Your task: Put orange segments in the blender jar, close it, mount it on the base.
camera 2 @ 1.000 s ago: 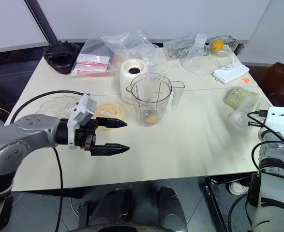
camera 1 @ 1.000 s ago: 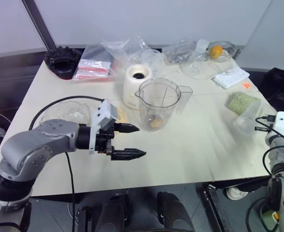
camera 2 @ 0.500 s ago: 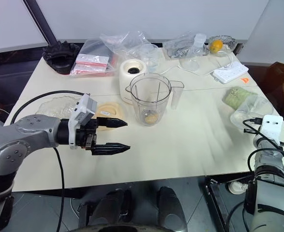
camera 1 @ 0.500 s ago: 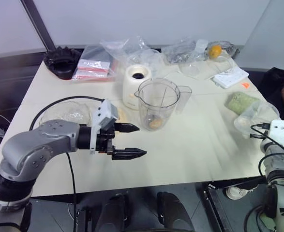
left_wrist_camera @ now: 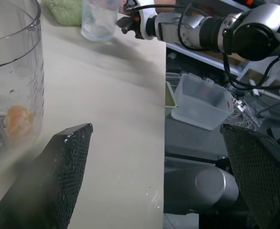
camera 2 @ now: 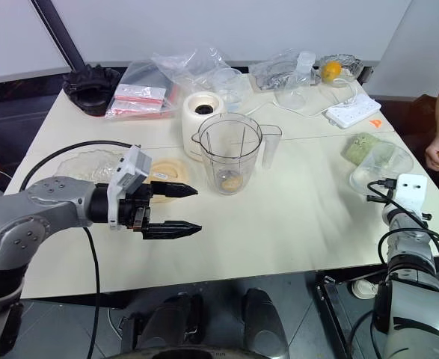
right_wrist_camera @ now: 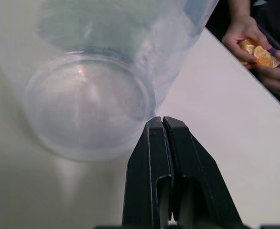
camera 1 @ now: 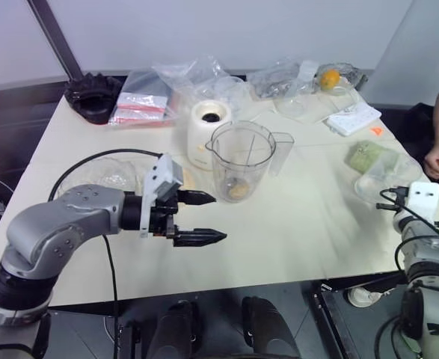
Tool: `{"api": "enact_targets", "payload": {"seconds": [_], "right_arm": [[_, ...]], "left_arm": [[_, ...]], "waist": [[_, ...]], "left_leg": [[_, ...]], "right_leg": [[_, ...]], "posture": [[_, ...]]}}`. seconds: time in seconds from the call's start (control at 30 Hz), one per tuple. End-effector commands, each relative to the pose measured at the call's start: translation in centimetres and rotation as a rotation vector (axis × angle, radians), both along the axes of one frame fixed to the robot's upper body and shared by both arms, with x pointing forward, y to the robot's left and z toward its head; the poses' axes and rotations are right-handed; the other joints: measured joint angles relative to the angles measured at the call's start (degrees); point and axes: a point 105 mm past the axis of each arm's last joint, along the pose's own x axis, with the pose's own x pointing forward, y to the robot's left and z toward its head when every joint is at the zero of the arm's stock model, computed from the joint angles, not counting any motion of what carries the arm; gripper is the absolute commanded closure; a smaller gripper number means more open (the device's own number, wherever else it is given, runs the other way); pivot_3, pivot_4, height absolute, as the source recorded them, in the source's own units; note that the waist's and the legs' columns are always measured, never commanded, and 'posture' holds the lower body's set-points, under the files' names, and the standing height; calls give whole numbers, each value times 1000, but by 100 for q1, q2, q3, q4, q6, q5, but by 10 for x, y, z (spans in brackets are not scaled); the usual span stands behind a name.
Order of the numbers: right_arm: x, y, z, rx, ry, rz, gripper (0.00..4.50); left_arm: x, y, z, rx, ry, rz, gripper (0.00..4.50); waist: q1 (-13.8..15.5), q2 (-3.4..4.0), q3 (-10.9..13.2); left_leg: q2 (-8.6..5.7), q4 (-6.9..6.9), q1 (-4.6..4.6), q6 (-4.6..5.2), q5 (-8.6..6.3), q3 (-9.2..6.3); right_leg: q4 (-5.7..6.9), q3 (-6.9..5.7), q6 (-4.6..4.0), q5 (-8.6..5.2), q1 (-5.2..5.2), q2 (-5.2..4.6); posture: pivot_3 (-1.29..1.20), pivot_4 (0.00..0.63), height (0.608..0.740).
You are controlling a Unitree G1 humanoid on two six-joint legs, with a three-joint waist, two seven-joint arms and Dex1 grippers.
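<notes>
The clear blender jar stands upright and uncovered mid-table, with one orange segment at its bottom. Right behind it is the cream base. My left gripper hovers open and empty just left of the jar, fingers pointing right. At the table's right edge my right gripper is shut on nothing, its tips just short of a low clear tub. A person's hand beyond the table's right edge holds more orange segments.
A peach lid and a glass bowl lie left of the jar. A black ridged piece, plastic bags, a whole orange, a white power strip and a green cloth line the back and right.
My right arm has moved left and down toward the low tub. A person's hand holding orange segments has come into view at the right. The left arm stayed still.
</notes>
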Motion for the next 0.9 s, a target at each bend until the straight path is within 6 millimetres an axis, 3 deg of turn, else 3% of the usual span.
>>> {"api": "enact_targets", "payload": {"seconds": [0.03, 0.27, 0.43, 0.73, 0.9], "right_arm": [[9, 10, 10, -8, -37, 49, 4485], [13, 25, 5, 6, -34, 114, 4485], [25, 52, 12, 22, -80, 259, 4485], [1, 18, 9, -19, -28, 124, 4485], [-18, 24, 8, 27, -39, 133, 4485]], "left_arm": [[0, -2, 3, -8, -27, -19, 0], [2, -1, 1, -7, -26, -15, 0], [3, -2, 0, -8, -26, -14, 0], [4, -2, -3, -6, -27, -10, 0], [5, -1, -4, -6, -34, 1, 0]], "waist": [[1, 0, 0], [11, 0, 0], [3, 1, 1], [100, 2, 1], [68, 2, 1]], "left_leg": [[0, 0, 0, 0, 0, 0], [2, 0, 0, 0, 0, 1], [3, -2, 3, 0, 0, 1], [3, -2, 2, 0, 0, -1], [6, -3, 3, 0, 0, -1]], "right_leg": [[0, 0, 0, 0, 0, 0], [0, 1, 0, 0, 1, -1], [1, 2, 0, 0, 1, -1], [-1, 0, 0, -1, 5, -8], [1, 1, 0, -1, 3, -7]], "posture": [[0, 150, 740], [0, 150, 740], [0, 150, 740], [0, 150, 740], [0, 150, 740]]}}
